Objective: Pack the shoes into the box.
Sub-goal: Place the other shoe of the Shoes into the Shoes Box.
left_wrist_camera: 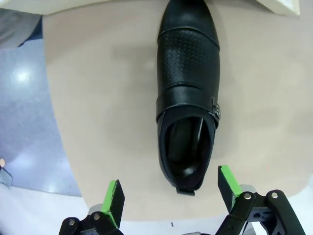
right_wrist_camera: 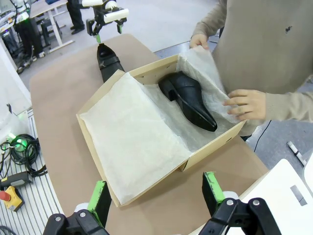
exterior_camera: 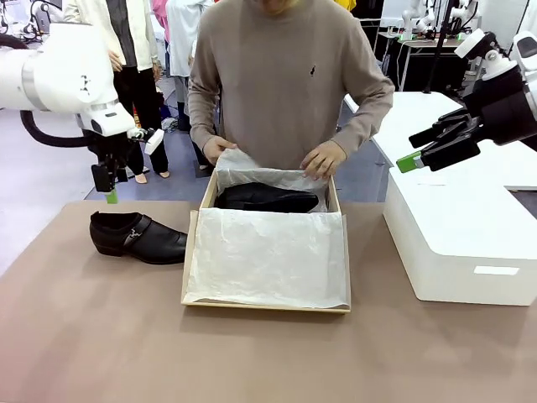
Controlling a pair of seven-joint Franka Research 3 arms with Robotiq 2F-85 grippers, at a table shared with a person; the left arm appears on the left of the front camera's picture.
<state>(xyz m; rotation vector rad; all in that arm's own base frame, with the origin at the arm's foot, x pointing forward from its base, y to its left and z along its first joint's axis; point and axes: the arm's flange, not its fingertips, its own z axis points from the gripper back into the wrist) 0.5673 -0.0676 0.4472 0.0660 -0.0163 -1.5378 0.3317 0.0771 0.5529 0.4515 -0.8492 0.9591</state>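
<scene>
One glossy black shoe [exterior_camera: 139, 237] [left_wrist_camera: 188, 93] [right_wrist_camera: 108, 62] lies on the table left of the box, its buckle strap facing me. The other shoe [exterior_camera: 267, 198] [right_wrist_camera: 189, 100] lies along the far side of the tan box [exterior_camera: 190, 267] [right_wrist_camera: 214, 148], among white tissue paper [exterior_camera: 268, 256] [right_wrist_camera: 134, 134]. The person's hands [exterior_camera: 322, 158] [right_wrist_camera: 247, 104] hold the tissue at the box's far edge. My left gripper [exterior_camera: 109, 183] [left_wrist_camera: 170, 197] [right_wrist_camera: 106, 20] hangs open above the loose shoe's heel end. My right gripper [exterior_camera: 424, 149] [right_wrist_camera: 156, 196] is open, raised over the white block, right of the box.
A large white block [exterior_camera: 457, 227] stands at the right of the brown table [exterior_camera: 101, 336]. The table's left edge and blue-grey floor [left_wrist_camera: 24, 98] lie just beyond the loose shoe. Other people stand behind at the far left.
</scene>
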